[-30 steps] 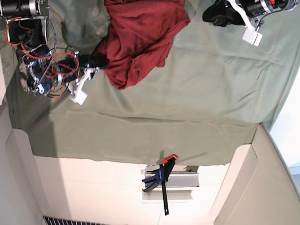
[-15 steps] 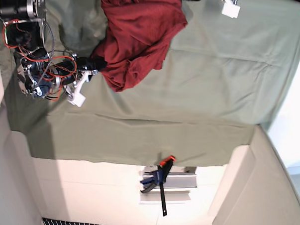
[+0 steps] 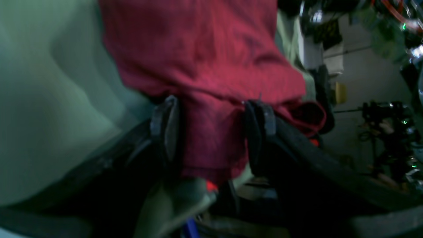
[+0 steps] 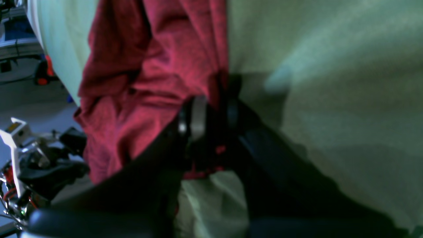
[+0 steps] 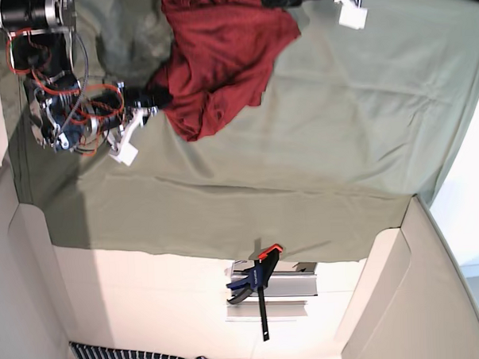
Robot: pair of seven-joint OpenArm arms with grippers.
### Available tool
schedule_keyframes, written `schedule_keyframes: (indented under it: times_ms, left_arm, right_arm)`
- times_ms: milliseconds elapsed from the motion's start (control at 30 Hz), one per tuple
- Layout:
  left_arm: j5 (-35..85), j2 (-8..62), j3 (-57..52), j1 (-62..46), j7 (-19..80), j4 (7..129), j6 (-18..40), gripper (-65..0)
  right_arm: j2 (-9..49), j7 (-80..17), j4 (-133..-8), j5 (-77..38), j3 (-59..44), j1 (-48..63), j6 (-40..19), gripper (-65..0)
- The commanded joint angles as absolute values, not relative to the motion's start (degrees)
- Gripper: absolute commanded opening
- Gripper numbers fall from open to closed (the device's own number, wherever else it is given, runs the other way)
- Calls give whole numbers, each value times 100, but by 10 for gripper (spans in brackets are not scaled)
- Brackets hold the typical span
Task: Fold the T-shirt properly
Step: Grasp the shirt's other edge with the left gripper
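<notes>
right gripper (image 4: 213,112) clamps the t-shirt (image 4: 158,66); left gripper (image 3: 213,132) straddles it unclenched.

An olive-green cloth (image 5: 317,136) covers the table and fills the upper two thirds of the base view, with shallow creases near its lower edge. A red T-shirt (image 5: 218,57) lies bunched on it at upper centre. Below the cloth's hem is a bare cream surface (image 5: 149,299), with a clamp (image 5: 258,283) at lower centre.
</notes>
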State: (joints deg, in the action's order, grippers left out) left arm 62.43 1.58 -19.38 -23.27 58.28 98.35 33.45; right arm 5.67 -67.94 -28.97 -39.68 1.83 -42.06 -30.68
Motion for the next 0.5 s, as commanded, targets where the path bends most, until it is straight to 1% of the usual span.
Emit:
schedule_keyframes:
  times_ms: [0,133,400,467]
  left_arm:
    - [6335,161,-1946,-2239,5717,9926,3409,-302]
    - [6141,161,-1946,-2025,5649,9926,3406,-302]
    - [6139,158,-1946,-2018,5649,9926,3409,-303]
    - [6139,158,-1946,-2021,5693,9926,3406,-322]
  right_arm:
    - [541,-7144,-2875,-3623,217,-4202,-3044,-650]
    - [541,-7144,-2875,-3625,217,-4202,-3044,-650]
    - [541,-7142,-2877,-3625,217,-4202,-3044,-650]
    - [539,-7142,-2875,-3625,217,-4204,-3044,-650]
